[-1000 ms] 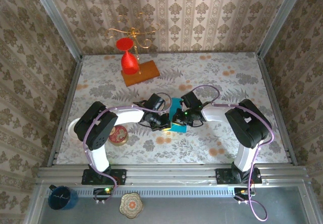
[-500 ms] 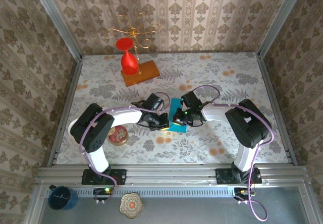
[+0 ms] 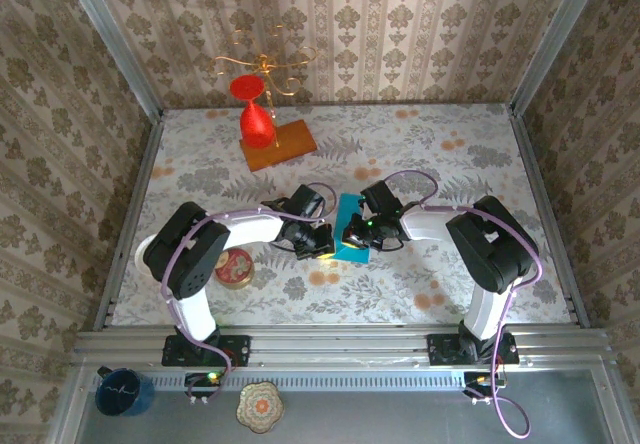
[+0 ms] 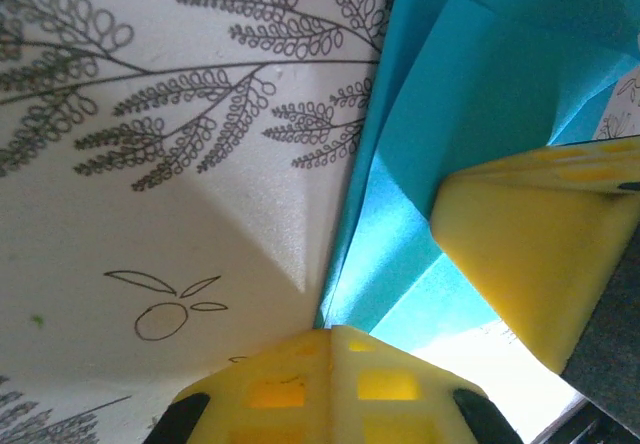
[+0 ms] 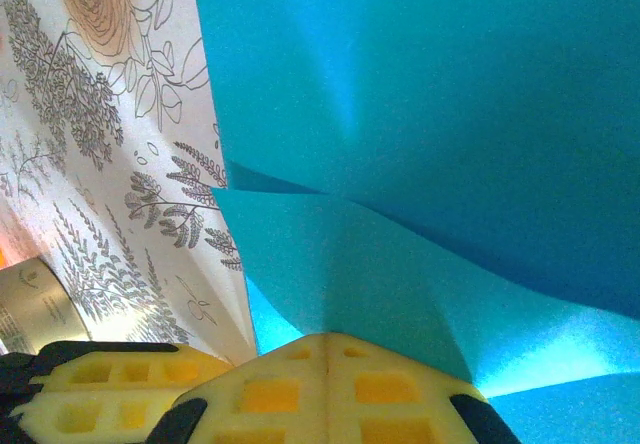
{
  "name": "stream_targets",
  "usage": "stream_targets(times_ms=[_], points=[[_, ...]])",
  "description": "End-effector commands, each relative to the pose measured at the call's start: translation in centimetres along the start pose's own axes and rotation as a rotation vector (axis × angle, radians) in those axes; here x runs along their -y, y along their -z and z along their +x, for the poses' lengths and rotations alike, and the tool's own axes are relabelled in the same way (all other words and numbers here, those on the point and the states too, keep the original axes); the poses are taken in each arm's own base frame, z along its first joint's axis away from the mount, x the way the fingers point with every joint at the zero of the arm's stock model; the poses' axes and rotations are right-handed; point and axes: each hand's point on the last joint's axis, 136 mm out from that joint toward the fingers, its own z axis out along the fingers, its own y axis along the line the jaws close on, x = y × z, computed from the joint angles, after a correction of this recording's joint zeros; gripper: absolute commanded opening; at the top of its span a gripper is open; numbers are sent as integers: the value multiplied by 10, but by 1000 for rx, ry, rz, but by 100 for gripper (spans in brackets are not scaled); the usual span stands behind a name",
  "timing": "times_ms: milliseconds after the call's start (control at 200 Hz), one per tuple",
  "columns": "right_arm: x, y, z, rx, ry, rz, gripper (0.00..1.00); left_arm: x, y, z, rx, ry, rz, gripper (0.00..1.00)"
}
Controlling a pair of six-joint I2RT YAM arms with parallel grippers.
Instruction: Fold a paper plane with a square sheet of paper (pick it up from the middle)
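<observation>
Seen from above, both arms fold inward over the middle of the table [image 3: 455, 169]. The left arm [image 3: 240, 229] rises from its base, bends at the elbow near the left edge and runs its forearm to the right. The right arm [image 3: 440, 224] mirrors it, with the forearm reaching left. Their wrists tip down so that the left gripper [image 3: 318, 243] and right gripper [image 3: 358, 234] meet nose to nose at the paper [image 3: 348, 212], which lies mid-table between them, creased with flaps. In the left wrist view, the left gripper [image 4: 328, 332] has its yellow fingers pressed together, and a folded edge of the paper [image 4: 470, 94] runs down into the seam between them, so it is clenched on the sheet. The right gripper [image 4: 530, 254] sits on the paper just beside it. In the right wrist view, the right gripper [image 5: 325, 340] is likewise clamped, a crease of the paper [image 5: 450, 114] leading straight into its closed tips. The left gripper [image 5: 100, 392] is close at its side. The paper's left border lifts slightly off the table.
</observation>
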Motion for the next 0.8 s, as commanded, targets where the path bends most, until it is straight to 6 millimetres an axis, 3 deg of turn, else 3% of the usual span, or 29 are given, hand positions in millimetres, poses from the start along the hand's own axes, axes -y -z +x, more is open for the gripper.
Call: stream_targets(times_ms=[0, 240, 485, 795], points=[[35, -5, 3, 10, -40, 98, 6, -25, -5, 13, -56, 44, -97, 5], [34, -3, 4, 16, 3, 85, 6, -11, -1, 9, -43, -3, -54, 4], [27, 0, 6, 13, 42, 54, 5, 31, 15, -13, 49, -100, 81, 5], [27, -2, 9, 4, 40, 39, 2, 15, 1, -9, 0, -42, 37, 4]])
